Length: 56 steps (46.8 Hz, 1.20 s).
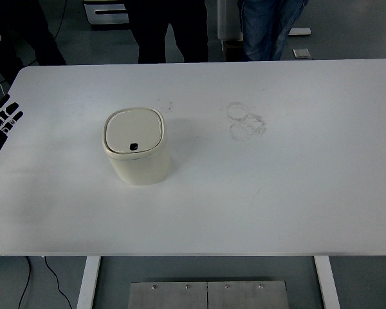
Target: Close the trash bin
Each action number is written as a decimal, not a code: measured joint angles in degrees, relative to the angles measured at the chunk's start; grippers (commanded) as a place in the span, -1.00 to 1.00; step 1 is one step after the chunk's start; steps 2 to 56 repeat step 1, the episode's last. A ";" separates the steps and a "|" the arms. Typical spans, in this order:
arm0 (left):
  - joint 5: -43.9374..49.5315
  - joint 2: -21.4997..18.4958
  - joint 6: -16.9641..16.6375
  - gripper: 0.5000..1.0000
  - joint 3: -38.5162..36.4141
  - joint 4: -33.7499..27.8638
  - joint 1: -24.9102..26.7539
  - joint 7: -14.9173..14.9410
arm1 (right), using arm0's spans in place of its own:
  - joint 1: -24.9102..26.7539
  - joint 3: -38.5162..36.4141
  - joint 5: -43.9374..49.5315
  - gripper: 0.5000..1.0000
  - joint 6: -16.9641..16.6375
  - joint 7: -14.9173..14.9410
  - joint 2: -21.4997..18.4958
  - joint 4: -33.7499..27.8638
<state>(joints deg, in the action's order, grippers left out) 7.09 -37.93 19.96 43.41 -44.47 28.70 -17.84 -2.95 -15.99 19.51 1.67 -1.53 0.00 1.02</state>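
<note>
— One white table [296,193] is seen filling most of the view; what is carried on it?

— Only a single cream trash bin [139,165] is found standing upright on its left half, well apart from every edge. Faint ring-shaped smudges [246,121] are marked on the surface to the right of the bin, further back.

— How is the bin's top described?

— Its lid [134,131] is seen lying flat and flush with the rim, so the bin is shown closed. A small dark catch [134,146] is set in the lid near its front edge.

— Which arms are visible?

— Just the left hand [0,122] is seen, at the picture's left edge, over the table's left border and well apart from the bin. Its black fingers [10,114] with pale segments are held straight and slightly spread, and nothing is gripped by them. The right hand is not in view.

— What is noted beyond the table?

— Legs of two persons are seen at the far side: dark trousers [170,29] near the middle and blue jeans [270,29] to the right. Below the near edge, white table legs [88,282] and a grey metal plate [209,295] are visible, with a black cable [51,283] on the floor at the left.
</note>
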 measured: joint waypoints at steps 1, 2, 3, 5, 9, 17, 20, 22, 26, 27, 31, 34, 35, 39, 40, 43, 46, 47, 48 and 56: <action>-0.02 0.07 0.00 1.00 0.00 0.00 0.07 0.00 | -0.01 0.00 0.00 0.96 0.00 -0.01 0.00 0.00; -0.02 0.07 0.00 1.00 0.00 0.00 0.07 0.00 | -0.01 0.00 0.00 0.96 0.00 -0.01 0.00 0.00; -0.02 0.07 0.00 1.00 0.00 0.00 0.07 0.00 | -0.01 0.00 0.00 0.96 0.00 -0.01 0.00 0.00; -0.02 0.07 0.00 1.00 0.00 0.00 0.07 0.00 | -0.01 0.00 0.00 0.96 0.00 -0.01 0.00 0.00; -0.02 0.07 0.00 1.00 0.00 0.00 0.07 0.00 | -0.01 0.00 0.00 0.96 0.00 -0.01 0.00 0.00; -0.02 0.07 0.00 1.00 0.00 0.00 0.07 0.00 | -0.01 0.00 0.00 0.96 0.00 -0.01 0.00 0.00; -0.02 0.07 0.00 1.00 0.00 0.00 0.07 0.00 | -0.01 0.00 0.00 0.96 0.00 -0.01 0.00 0.00; -0.02 0.07 0.00 1.00 0.00 0.00 0.07 0.00 | -0.01 0.00 0.00 0.96 0.00 -0.01 0.00 0.00; -0.02 0.07 0.00 1.00 0.00 0.00 0.07 0.00 | -0.01 0.00 0.00 0.96 0.00 -0.01 0.00 0.00; -0.02 0.07 0.00 1.00 0.00 0.00 0.07 0.00 | -0.01 0.00 0.00 0.96 0.00 -0.01 0.00 0.00; -0.02 0.07 0.00 1.00 0.00 0.00 0.07 0.00 | -0.01 0.00 0.00 0.96 0.00 -0.01 0.00 0.00; -0.02 0.07 0.00 1.00 0.00 0.00 0.07 0.00 | -0.01 0.00 0.00 0.96 0.00 -0.01 0.00 0.00; -0.02 0.07 0.00 1.00 0.00 0.00 0.07 0.00 | -0.01 0.00 0.00 0.96 0.00 -0.01 0.00 0.00; -0.02 0.07 0.00 1.00 0.00 0.00 0.07 0.00 | -0.01 0.00 0.00 0.96 0.00 -0.01 0.00 0.00; -0.02 0.07 0.00 1.00 0.00 0.00 0.07 0.00 | -0.01 0.00 0.00 0.96 0.00 -0.01 0.00 0.00; -0.02 0.07 0.00 1.00 0.00 0.00 0.07 0.00 | -0.01 0.00 0.00 0.96 0.00 -0.01 0.00 0.00; -0.02 0.07 0.00 1.00 0.00 0.00 0.07 0.00 | -0.01 0.00 0.00 0.96 0.00 -0.01 0.00 0.00; -0.02 0.07 0.00 1.00 0.00 0.00 0.07 0.00 | -0.01 0.00 0.00 0.96 0.00 -0.01 0.00 0.00; -0.02 0.07 0.00 1.00 0.00 0.00 0.07 0.00 | -0.01 0.00 0.00 0.96 0.00 -0.01 0.00 0.00; -0.02 0.07 0.00 1.00 0.00 0.00 0.07 0.00 | -0.01 0.00 0.00 0.96 0.00 -0.01 0.00 0.00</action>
